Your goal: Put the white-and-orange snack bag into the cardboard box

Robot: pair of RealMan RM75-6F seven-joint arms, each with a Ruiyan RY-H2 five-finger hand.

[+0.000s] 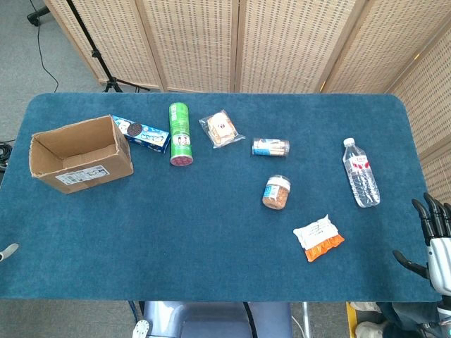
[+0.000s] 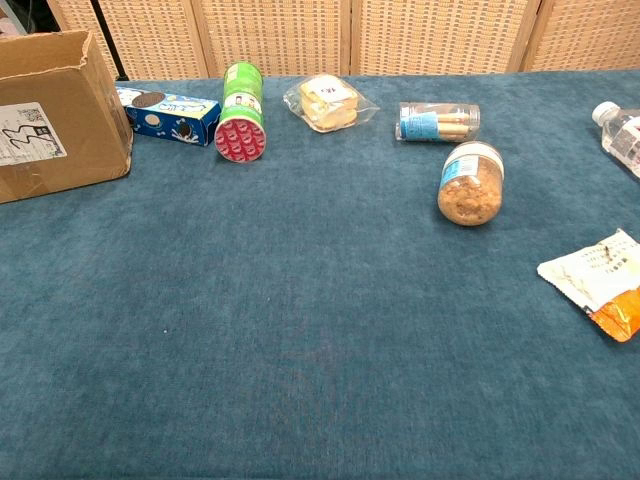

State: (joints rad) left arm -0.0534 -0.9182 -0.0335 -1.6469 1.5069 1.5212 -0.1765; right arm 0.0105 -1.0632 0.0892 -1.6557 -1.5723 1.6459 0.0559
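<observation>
White-and-orange snack bag (image 1: 318,238) flat on the blue desk (image 1: 211,232), near-right area, orange end toward the near edge. Head view: cardboard box (image 1: 79,153) at far left, open top, well apart from the bag. Beside the box, a blue cookie box (image 1: 141,134), then a green can (image 1: 180,134) lying on its side. A clear-wrapped pastry (image 1: 222,129) further right, a small tube pack (image 1: 270,147), and a jar (image 1: 277,192) on its side toward the middle. Water bottle (image 1: 361,172) lies at right, far of the bag. Right hand (image 1: 433,243) off the desk's right near corner, fingers spread apart, holding nothing. At the left near edge a small grey tip shows; cannot tell whether it is the left hand or how it stands.

Chest view: bag at the right edge, partly cut off. Box at far left; jar right of centre. No hand seen here.
</observation>
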